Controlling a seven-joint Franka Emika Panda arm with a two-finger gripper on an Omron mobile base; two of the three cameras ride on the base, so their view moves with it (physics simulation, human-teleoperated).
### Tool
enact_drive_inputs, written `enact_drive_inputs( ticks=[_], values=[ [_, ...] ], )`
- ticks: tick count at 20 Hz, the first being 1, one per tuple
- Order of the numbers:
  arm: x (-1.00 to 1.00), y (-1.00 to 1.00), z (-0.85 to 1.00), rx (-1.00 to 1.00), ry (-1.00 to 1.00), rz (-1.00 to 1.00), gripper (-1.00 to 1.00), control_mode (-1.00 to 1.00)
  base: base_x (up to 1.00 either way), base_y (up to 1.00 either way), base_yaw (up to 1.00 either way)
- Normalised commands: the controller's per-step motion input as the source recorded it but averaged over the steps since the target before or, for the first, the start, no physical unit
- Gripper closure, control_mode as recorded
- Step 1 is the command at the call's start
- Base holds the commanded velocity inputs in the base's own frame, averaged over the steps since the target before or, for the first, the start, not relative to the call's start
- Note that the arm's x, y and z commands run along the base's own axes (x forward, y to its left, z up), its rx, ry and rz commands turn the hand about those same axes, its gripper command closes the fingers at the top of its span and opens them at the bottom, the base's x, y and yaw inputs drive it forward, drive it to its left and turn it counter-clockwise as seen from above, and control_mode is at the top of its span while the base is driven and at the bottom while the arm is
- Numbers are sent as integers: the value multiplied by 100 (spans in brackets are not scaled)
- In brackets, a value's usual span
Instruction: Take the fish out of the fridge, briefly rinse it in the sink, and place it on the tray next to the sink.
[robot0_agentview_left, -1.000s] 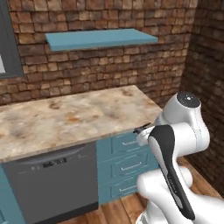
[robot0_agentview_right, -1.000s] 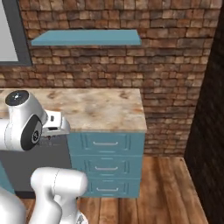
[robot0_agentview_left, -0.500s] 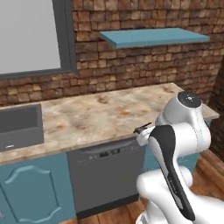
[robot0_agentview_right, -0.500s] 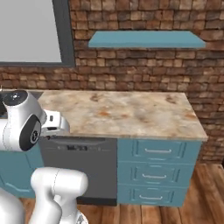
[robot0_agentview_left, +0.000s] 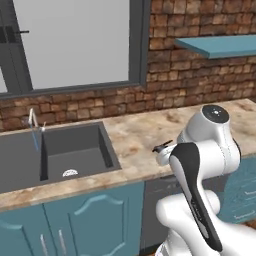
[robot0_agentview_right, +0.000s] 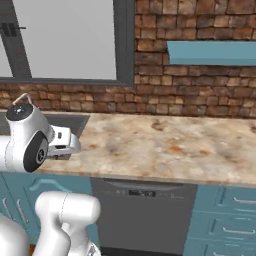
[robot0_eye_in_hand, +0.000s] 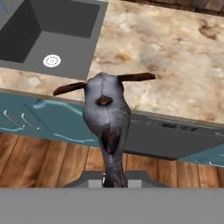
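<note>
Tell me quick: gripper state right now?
Gripper: shut on the fish, held above the counter's front edge.

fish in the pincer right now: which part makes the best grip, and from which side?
The narrow tail end of the slender dark grey fish, where the pincer is already shut on it. The body tapers there, fitting between the jaws, and the thin dark side fins sit far forward. Come from behind the tail, along its length.

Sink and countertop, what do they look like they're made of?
Sink: looks like dark grey matte composite or coated metal, with flat, dull walls and a pale round drain. Countertop: seems like polished stone, maybe granite, with beige mottling and brown flecks; it could be laminate.
</note>
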Motion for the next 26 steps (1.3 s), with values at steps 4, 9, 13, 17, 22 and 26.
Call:
enact_drive_inputs(
  ticks=[4, 9, 13, 17, 22, 26],
  values=[
    [0, 0, 0, 0, 0, 0, 100, 100, 3, 99, 8],
    [0, 0, 0, 0, 0, 0, 100, 100, 32, 35, -4],
    [0, 0, 0, 0, 0, 0, 100, 100, 2, 19, -3],
    [0, 0, 0, 0, 0, 0, 100, 100, 0, 64, -8],
    [0, 0, 0, 0, 0, 0, 100, 100, 7, 31, 4],
    [0, 0, 0, 0, 0, 0, 100, 100, 31, 5, 0]
  ],
)
